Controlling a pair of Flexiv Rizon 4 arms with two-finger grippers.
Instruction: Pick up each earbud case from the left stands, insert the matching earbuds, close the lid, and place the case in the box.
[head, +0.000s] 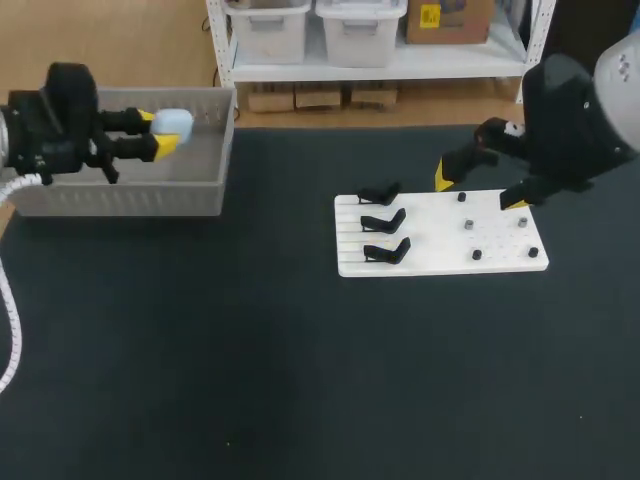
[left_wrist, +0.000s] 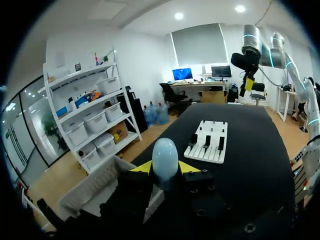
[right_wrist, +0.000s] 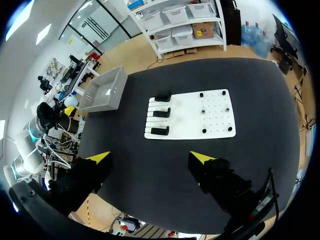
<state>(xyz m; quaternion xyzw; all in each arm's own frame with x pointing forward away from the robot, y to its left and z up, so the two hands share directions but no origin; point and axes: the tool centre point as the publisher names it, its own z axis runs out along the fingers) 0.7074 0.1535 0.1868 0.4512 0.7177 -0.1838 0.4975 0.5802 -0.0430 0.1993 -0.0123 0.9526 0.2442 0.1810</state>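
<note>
Pale-blue earbud case (head: 175, 123) sits in the upper left of the head view, lid shut, pinched from two sides by the yellow tips of the left gripper (head: 160, 132); in the left wrist view the case (left_wrist: 165, 156) stands rounded end up between the two fingers (left_wrist: 142, 167); it is over the open top of the grey box (head: 120, 195), whether above the rim or inside cannot be told; box wall (left_wrist: 95, 185) shows just under the left gripper (left_wrist: 165, 168) in its wrist view. White board (head: 440, 238) lies right of centre on the dark table (head: 250, 380), well apart from the box; three black stands (head: 385, 220) in a column on its left part, all without cases; small pegs (head: 468, 225) scattered on its right part. Right gripper (head: 480, 190) hangs over the board's upper right, jaws spread wide, nothing between them; right wrist view shows the same gripper (right_wrist: 150, 157) with the board (right_wrist: 190, 117), stands (right_wrist: 161, 114) and box (right_wrist: 105, 92) ahead of it.
</note>
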